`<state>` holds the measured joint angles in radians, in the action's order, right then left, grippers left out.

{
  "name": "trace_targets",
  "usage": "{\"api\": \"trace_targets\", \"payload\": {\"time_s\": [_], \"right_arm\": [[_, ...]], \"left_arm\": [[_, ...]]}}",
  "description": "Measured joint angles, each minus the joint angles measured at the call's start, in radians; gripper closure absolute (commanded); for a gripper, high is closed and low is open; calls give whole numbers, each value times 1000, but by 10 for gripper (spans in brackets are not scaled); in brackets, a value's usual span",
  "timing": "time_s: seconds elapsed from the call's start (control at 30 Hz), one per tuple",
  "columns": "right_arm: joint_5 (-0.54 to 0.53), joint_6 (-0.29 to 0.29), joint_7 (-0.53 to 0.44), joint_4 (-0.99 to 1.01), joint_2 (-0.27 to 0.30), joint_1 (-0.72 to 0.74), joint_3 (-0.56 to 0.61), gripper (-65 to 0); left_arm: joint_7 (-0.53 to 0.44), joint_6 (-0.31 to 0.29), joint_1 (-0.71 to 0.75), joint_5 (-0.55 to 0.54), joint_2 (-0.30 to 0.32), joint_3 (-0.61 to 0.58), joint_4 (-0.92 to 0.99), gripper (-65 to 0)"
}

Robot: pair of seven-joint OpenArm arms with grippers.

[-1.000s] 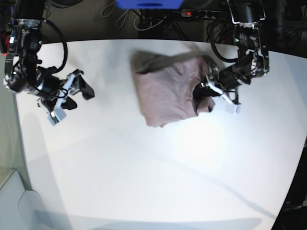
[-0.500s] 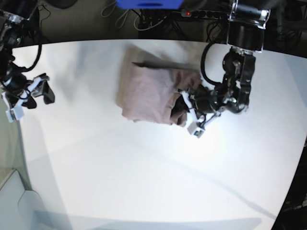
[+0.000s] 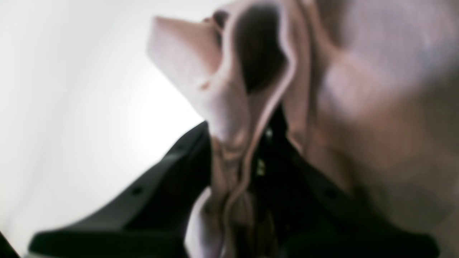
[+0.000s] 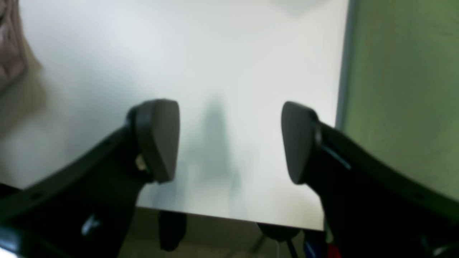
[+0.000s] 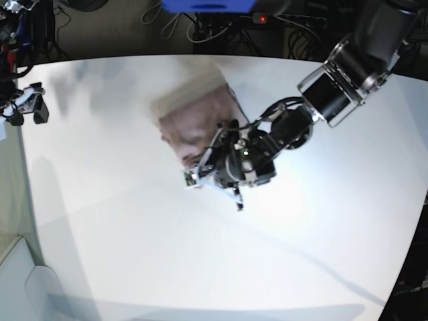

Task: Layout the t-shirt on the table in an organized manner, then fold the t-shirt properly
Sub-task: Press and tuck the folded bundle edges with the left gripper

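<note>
The mauve-pink t-shirt [image 5: 190,124] sits bunched toward the far middle of the white counter [image 5: 200,254], blurred in the overhead view. The left arm reaches across from the far right corner, and its bulk covers the near right part of the cloth. At its tip the left hand [image 5: 212,175] is clamped on the t-shirt's edge; the left wrist view shows a hemmed fold of the t-shirt [image 3: 229,107] pinched between the black fingers [image 3: 150,200], with a dark open pocket of cloth gaping just above the grip and more fabric filling the right side of that view.

The right hand [image 5: 27,107] hangs at the far left rim of the counter, well apart from the shirt. In its own camera the right hand [image 4: 229,141] has its two pads [image 4: 159,138] spread wide with nothing between them, only bare counter below and a strip of greenish floor [image 4: 401,89] past the counter's edge. A sliver of the t-shirt [image 4: 10,46] shows at that view's left border.

Beyond the far edge lie tangled black cables [image 5: 200,30], a power strip with a red light [image 5: 262,19], and a blue object [image 5: 207,5].
</note>
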<state>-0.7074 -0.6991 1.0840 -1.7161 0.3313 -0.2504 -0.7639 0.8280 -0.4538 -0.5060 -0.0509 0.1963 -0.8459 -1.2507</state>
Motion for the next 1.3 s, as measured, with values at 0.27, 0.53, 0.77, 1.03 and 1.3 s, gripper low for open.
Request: {"api": "trace_targets", "payload": {"time_s": [0.27, 0.53, 0.77, 1.03, 1.3], "right_arm": [[-5, 0, -3, -1, -24, -19, -62, -444], [-5, 0, 0, -17, -21, -47, -77, -444], [-4, 0, 1, -25, -35, -44, -78, -444], [-5, 0, -4, -25, -34, -44, -77, -444], [-4, 0, -3, -25, -35, -44, -76, -444]], "left_arm": [[-70, -6, -140, -4, -84, -195, 34, -1], [-81, -11, -157, 135, -154, -282, 175, -1], [-79, -10, -159, 167, -175, -280, 221, -44], [-81, 5, -168, 182, -175, -274, 216, -456], [-69, 4, -163, 177, -169, -163, 187, -577]]}}
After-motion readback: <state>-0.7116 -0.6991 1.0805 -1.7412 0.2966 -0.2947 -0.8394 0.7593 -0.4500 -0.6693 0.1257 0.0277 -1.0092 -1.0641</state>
